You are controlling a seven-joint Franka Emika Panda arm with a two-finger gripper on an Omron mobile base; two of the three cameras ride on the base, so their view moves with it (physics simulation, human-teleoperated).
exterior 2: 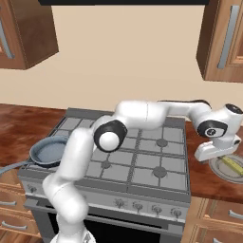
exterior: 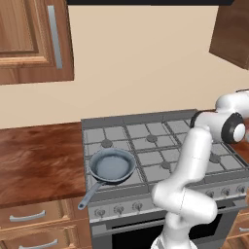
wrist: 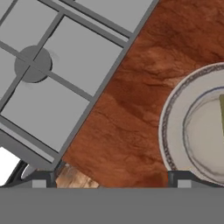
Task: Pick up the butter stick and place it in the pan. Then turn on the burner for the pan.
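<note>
One plate (exterior 2: 223,174) sits on the brown counter (wrist: 131,109) right under the claw (exterior 2: 214,153), and the yellow butter stick (exterior 2: 231,163) lies on it, just off to the claw's side. The claw hangs above with its two fingers (wrist: 41,179) spread wide and nothing between them. Far from the claw, at the other end of the stove (exterior 2: 142,163), the pan (exterior: 113,164) sits on a grate with nothing in it.

no readable text, labels, brands or numbers, stove knobs unmarked, cabinets plain
</note>
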